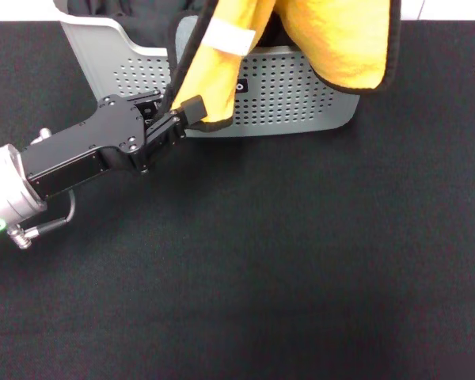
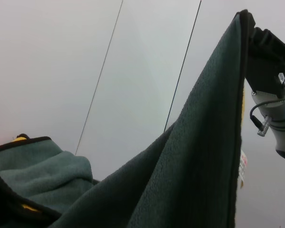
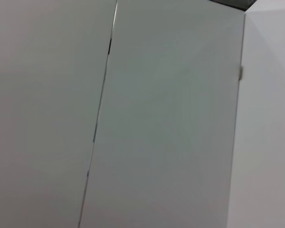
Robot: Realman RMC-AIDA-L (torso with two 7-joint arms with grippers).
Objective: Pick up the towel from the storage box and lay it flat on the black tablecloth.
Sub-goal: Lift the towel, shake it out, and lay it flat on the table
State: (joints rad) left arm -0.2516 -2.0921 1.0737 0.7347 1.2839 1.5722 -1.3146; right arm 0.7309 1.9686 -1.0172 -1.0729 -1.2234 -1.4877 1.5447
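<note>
The orange-yellow towel (image 1: 348, 39) with black trim and a white tag (image 1: 229, 37) hangs lifted in front of the light grey storage box (image 1: 301, 107). My left gripper (image 1: 187, 115) is partly open at the towel's lower corner, just in front of the box wall. The left wrist view shows the towel's grey reverse side (image 2: 194, 166) stretched up to my right gripper (image 2: 254, 38), which pinches its upper corner. The right gripper is out of the head view. The black tablecloth (image 1: 261, 261) covers the table below.
Bunched black cloth (image 1: 111, 8) lies inside the box at the back left. The box bears a small black label (image 1: 241, 85). The right wrist view shows only pale wall panels (image 3: 156, 118).
</note>
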